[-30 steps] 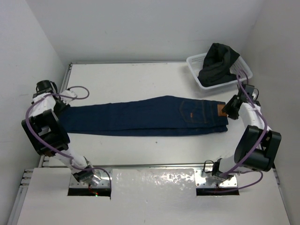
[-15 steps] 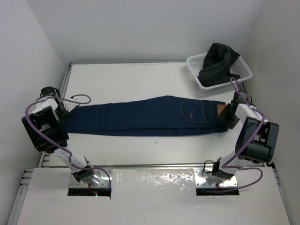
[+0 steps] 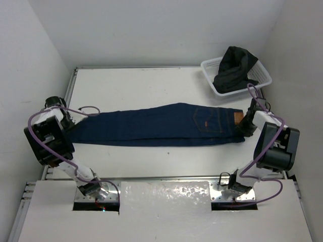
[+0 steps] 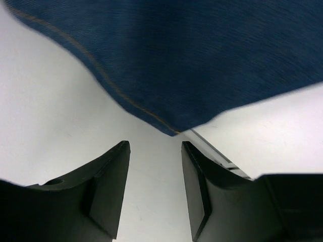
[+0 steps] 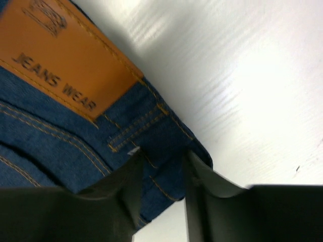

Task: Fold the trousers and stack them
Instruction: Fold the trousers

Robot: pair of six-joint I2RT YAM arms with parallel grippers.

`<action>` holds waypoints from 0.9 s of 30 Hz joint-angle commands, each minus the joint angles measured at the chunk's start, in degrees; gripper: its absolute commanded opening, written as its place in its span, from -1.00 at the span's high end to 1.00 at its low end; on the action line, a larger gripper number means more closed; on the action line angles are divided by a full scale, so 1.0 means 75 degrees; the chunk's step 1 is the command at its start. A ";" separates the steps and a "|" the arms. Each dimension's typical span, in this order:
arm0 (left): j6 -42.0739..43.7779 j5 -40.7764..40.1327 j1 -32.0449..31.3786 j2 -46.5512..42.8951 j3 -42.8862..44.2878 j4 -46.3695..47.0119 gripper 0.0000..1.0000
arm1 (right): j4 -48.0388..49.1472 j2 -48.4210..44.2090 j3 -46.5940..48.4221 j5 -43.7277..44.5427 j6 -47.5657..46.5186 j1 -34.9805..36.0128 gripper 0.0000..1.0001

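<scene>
As the trousers (image 3: 151,125) lie flat across the table (image 3: 151,85), hem left, waistband right:
My left gripper (image 4: 154,151) stands spread and empty beside the hem (image 4: 171,126); my right gripper (image 5: 161,164) straddles the waistband (image 5: 151,126), and I cannot tell whether it pinches.

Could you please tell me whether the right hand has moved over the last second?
Yes, the right hand has come down onto the waistband of the jeans.
</scene>
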 commanded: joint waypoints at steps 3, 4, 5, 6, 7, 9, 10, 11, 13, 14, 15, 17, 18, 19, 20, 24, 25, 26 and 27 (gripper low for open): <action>0.1513 0.0346 0.0000 -0.0785 -0.0473 -0.0018 0.12 | 0.0362 0.0154 0.0340 0.0185 -0.0012 0.0023 0.52; 0.1630 0.0289 0.0000 -0.0762 -0.0485 -0.0042 0.11 | 0.0385 0.0166 0.0305 0.0197 -0.0012 0.0012 0.56; 0.1898 0.0207 -0.0012 -0.0727 -0.0590 -0.0007 0.11 | 0.0409 0.0154 0.0282 0.0209 0.0000 0.0011 0.62; 0.2040 0.0125 0.0000 -0.0727 -0.0672 0.0040 0.11 | 0.0478 0.0154 0.0223 0.0209 0.0000 0.0023 0.71; 0.2180 -0.0004 0.0000 -0.0727 -0.0777 0.0121 0.10 | 0.0491 0.0142 0.0211 0.0220 0.0000 0.0012 0.74; 0.2589 -0.0145 0.0000 -0.0692 -0.1140 0.0484 0.09 | 0.0514 0.0154 0.0188 0.0244 -0.0012 0.0011 0.82; 0.2685 -0.0354 -0.0012 -0.0645 -0.1432 0.0741 0.09 | 0.0514 0.0154 0.0188 0.0256 -0.0023 0.0011 0.89; 0.2871 -0.0473 0.0000 -0.0610 -0.1562 0.1323 0.09 | 0.0514 0.0131 0.0199 0.0267 -0.0047 0.0011 0.92; 0.2908 -0.0835 0.0000 -0.0435 -0.1774 0.2051 0.08 | 0.0479 0.0072 0.0234 0.0314 -0.0117 0.0012 1.00; 0.2850 -0.0895 0.0011 -0.0353 -0.1775 0.2160 0.09 | 0.0467 0.0072 0.0246 0.0338 -0.0164 0.0023 1.00; 0.2792 -0.0919 0.0035 -0.0282 -0.1705 0.2173 0.09 | 0.0467 0.0002 0.0258 0.0349 -0.0199 0.0012 1.00; 0.2675 -0.0907 0.0081 -0.0118 -0.1494 0.2033 0.09 | 0.0491 -0.0068 0.0258 0.0384 -0.0304 0.0011 1.00; 0.2697 -0.0896 0.0093 -0.0106 -0.1459 0.1963 0.09 | 0.0491 -0.0115 0.0258 0.0396 -0.0328 0.0011 1.00; 0.2744 -0.0849 0.0117 -0.0141 -0.1447 0.1927 0.09 | 0.0491 -0.0127 0.0258 0.0385 -0.0363 0.0011 1.00; 0.2849 -0.0791 0.0117 -0.0176 -0.1446 0.1741 0.09 | 0.0491 -0.0139 0.0246 0.0373 -0.0375 0.0023 1.00; 0.3119 -0.0439 0.0117 -0.0387 -0.1808 0.1924 0.08 | 0.0514 -0.0221 0.0188 0.0291 -0.0375 0.0023 1.00; 0.3131 -0.0485 0.0129 -0.0399 -0.1914 0.2402 0.08 | 0.0526 -0.0233 0.0176 0.0279 -0.0375 0.0012 1.00; 0.3119 -0.0578 0.0117 -0.0341 -0.1996 0.2558 0.13 | 0.0538 -0.0244 0.0176 0.0256 -0.0375 0.0023 1.00; 0.3119 -0.0637 0.0129 -0.0294 -0.2009 0.2664 0.16 | 0.0538 -0.0244 0.0188 0.0233 -0.0387 0.0023 1.00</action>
